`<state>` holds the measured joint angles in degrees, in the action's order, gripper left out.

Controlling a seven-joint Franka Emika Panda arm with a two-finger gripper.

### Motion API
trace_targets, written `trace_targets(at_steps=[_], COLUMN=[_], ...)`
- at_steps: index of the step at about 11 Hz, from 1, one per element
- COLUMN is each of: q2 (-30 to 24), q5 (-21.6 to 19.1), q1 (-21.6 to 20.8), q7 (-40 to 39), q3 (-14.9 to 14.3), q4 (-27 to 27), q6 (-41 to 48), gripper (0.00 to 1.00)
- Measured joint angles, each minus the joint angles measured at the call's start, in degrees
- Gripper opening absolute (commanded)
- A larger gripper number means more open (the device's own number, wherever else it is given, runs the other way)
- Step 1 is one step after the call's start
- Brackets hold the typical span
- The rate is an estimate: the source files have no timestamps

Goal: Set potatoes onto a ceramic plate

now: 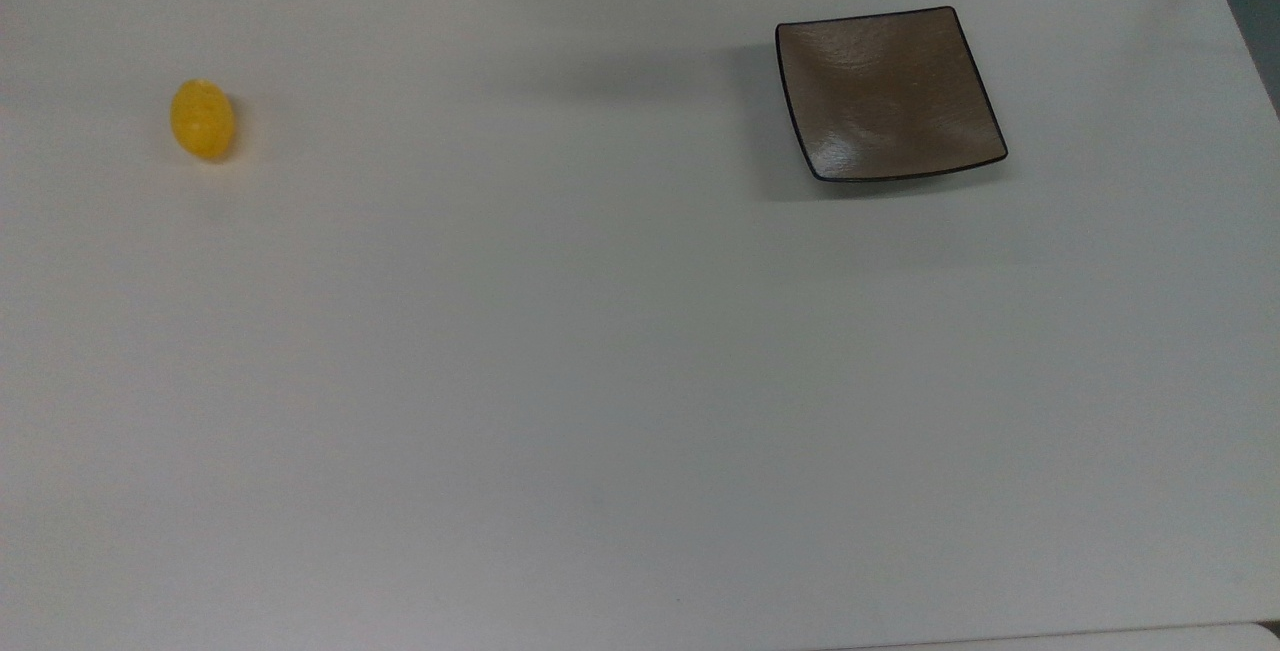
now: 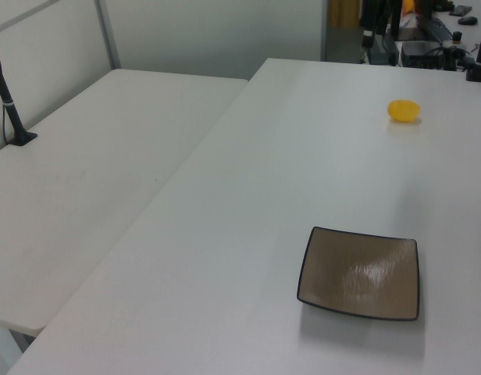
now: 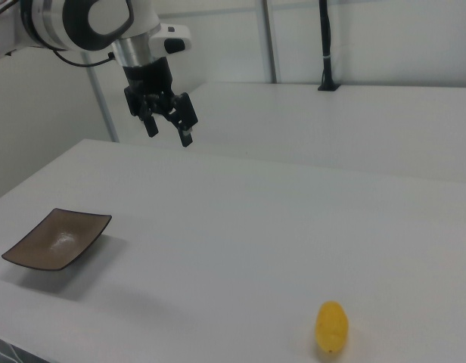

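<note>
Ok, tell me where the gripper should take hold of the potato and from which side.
Grip the potato across its narrow middle, coming straight down from above. It lies on its side on the bare table, long axis running up-down in the top view, so fingers probably close best on the top view's left and right flanks. The open gripper hangs well away.

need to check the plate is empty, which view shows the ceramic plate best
The top view: it looks almost straight down on the ceramic plate, showing its whole bare brown surface and dark rim. The left view also shows the inside, more obliquely. The right view sees it at a slant too.
</note>
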<state>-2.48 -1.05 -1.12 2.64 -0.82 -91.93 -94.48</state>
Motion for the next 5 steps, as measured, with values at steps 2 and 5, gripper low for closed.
trace_targets(at_steps=[2, 5], q2=[0.4, 0.4], q5=[0.0, 0.0], q1=[-0.5, -0.5], q7=[0.0, 0.0], q3=[0.0, 0.0], q4=[0.0, 0.0], q6=[-1.0, -1.0], gripper=[1.0, 1.0])
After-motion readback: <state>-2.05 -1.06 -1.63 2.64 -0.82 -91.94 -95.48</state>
